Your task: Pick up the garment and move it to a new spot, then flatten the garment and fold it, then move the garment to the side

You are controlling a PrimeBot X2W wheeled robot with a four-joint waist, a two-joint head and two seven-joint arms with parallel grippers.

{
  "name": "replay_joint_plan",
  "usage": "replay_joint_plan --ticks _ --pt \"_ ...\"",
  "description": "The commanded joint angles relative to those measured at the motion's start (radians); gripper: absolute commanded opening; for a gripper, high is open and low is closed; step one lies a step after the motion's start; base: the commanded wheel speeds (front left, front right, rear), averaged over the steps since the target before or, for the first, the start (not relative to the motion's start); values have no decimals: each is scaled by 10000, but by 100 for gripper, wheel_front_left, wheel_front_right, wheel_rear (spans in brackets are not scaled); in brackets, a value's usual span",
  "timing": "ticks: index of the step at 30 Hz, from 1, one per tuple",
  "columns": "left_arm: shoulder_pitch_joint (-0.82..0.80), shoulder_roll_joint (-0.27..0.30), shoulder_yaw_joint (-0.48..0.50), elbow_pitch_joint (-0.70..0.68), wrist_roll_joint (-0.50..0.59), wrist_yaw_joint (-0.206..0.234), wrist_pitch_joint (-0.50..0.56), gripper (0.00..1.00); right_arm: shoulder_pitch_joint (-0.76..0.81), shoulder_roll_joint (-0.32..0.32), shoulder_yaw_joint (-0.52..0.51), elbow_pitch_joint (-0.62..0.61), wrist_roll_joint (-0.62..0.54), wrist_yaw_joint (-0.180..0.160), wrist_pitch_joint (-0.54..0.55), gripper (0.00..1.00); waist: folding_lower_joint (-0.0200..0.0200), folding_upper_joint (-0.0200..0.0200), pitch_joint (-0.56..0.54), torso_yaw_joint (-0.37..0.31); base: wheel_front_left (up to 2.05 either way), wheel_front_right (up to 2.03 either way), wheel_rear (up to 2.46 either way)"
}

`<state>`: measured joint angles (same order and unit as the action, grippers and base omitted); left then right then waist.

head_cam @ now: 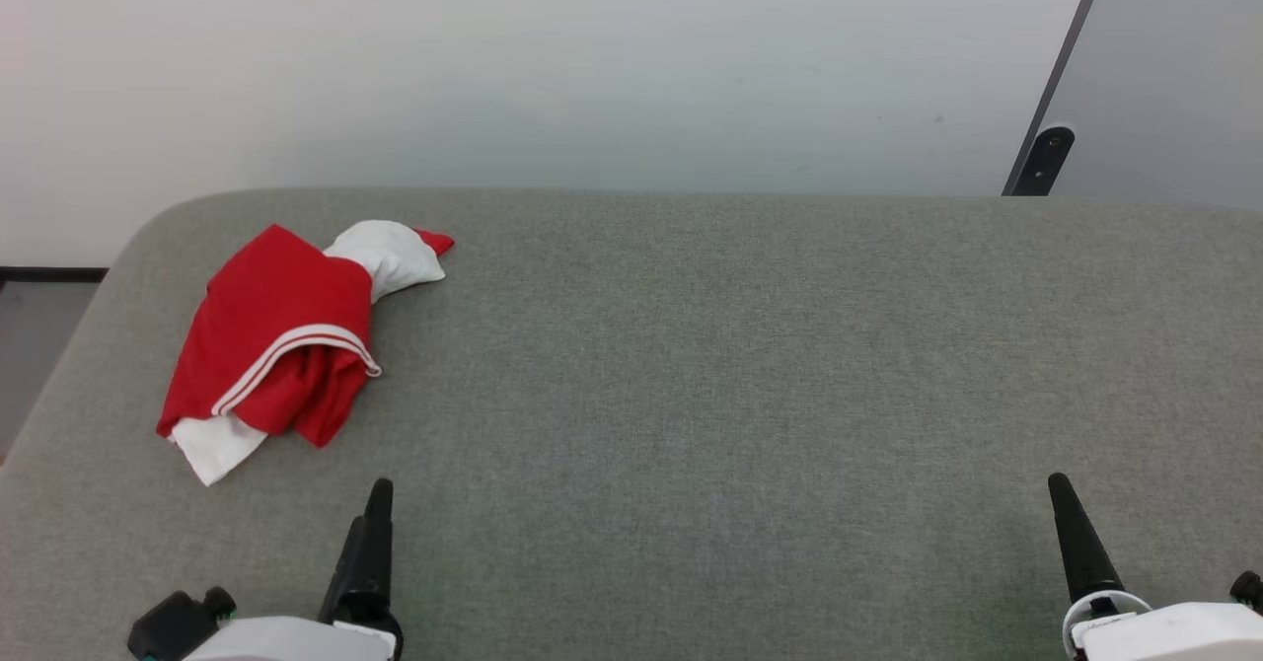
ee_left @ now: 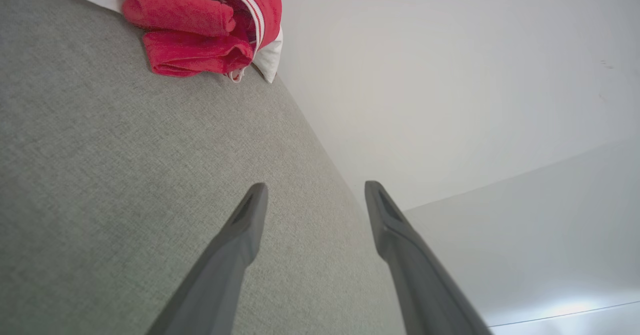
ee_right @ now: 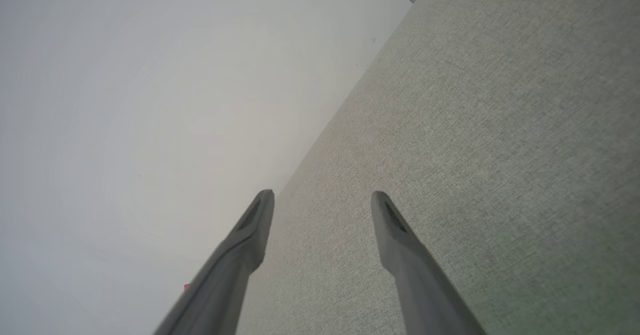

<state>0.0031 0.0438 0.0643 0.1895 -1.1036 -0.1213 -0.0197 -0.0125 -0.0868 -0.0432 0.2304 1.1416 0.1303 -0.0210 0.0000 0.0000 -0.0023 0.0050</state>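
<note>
The garment lies crumpled at the far left of the grey padded table: red cloth with white-striped trim and white sleeves poking out at both ends. In the left wrist view the garment is bunched at the top, well beyond the fingertips. My left gripper hovers near the table's front edge, just right of and nearer than the garment. That left gripper is open with nothing between its fingers. My right gripper is at the front right, far from the garment. This right gripper is open too, over bare fabric.
A white wall runs behind the table. A dark slanted frame with a black bracket stands at the back right. The table's rounded left corner drops off to the floor. Bare grey fabric spans the middle and right.
</note>
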Motion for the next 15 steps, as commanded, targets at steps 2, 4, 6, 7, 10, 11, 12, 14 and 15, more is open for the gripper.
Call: replay_joint_plan --ticks 2,4,6,7,10,11,12,14,15 --pt "-47 43 -48 -298 557 113 -144 100 -10 -83 20 -229 -723 3 -140 100 1 0 -2 5 0 0 0" --pt "3 44 -88 -394 954 176 -217 100 54 -78 39 -254 -1185 3 -212 100 1 0 -3 6 0 0 0" --pt "55 45 -156 -459 1305 196 -298 100 111 -47 74 -274 -1546 4 -287 100 1 0 -7 5 0 0 0" --pt "76 46 -188 -482 1503 198 -330 100 133 -31 81 -280 -1697 4 -319 100 1 0 -7 4 0 0 0" --pt "122 48 -257 -542 2071 218 -437 100 180 -24 103 -321 -2196 4 -379 100 1 0 -7 0 0 0 0" --pt "143 49 -273 -568 2236 236 -469 100 204 -15 85 -339 -2347 4 -412 100 1 0 -7 -2 0 0 0" --pt "164 50 -293 -597 2397 248 -502 100 230 -12 74 -358 -2512 4 -443 100 0 0 -7 -5 0 0 0" --pt "201 51 -339 -667 2724 276 -567 100 283 -6 60 -395 -2851 4 -502 100 0 0 -6 -10 0 0 0" --pt "225 52 -364 -700 2894 294 -606 100 308 -1 53 -414 -3001 4 -532 100 0 0 -6 -12 0 0 0"
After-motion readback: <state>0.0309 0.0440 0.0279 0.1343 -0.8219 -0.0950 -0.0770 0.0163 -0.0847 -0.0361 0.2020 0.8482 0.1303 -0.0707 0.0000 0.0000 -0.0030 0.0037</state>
